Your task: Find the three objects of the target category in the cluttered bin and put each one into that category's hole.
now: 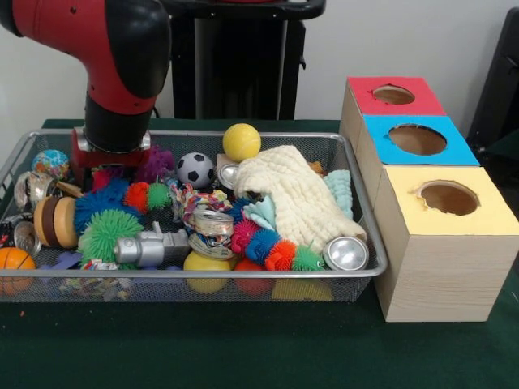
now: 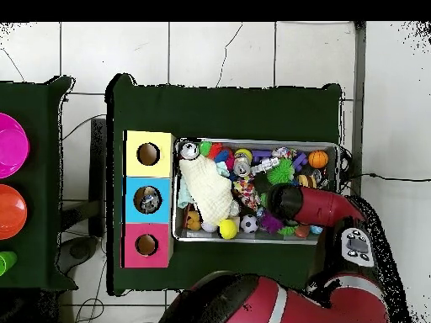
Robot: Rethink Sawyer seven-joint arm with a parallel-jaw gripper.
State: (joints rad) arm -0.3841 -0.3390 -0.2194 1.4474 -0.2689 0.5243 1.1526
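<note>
wire mesh bin (image 1: pixel 369 243) on a green-covered counter (image 1: pixel 243 348), filled with mixed toys, with three hole-topped boxes standing just beside its end. in the front view the boxes run from far to near as the red box (image 1: pixel 395 96), the blue box (image 1: pixel 415 140) and the yellow box (image 1: pixel 448 212); each has a round hole in its top. in the overhead view something shiny shows inside the hole of the blue box, while the other two holes look dark.

the red and black arm (image 1: pixel 113 57) reaches down into the far corner of the bin at the end away from the boxes. the pincer (image 1: pixel 111 158) is sunk among the toys next to a purple spiky ball (image 1: pixel 156 164), and whether its fingers are apart or together cannot be told.

contents of the bin, front view: a cream knitted cloth (image 1: pixel 296 194) lies draped across the end nearest the boxes, with a yellow ball (image 1: pixel 241 142) and a small soccer ball (image 1: pixel 195 169) just behind it. a metal can (image 1: pixel 346 254) lies on its side in the near corner by the yellow box. a grey toy (image 1: pixel 152 248) lies against the near wall, touching a green spiky ball (image 1: pixel 107 232). a small basketball (image 1: pixel 15 267) sits in the near corner at the opposite end, and a globe ball (image 1: pixel 50 163) in the far corner behind the arm.

which objects belong to the target category cannot be told.
</note>
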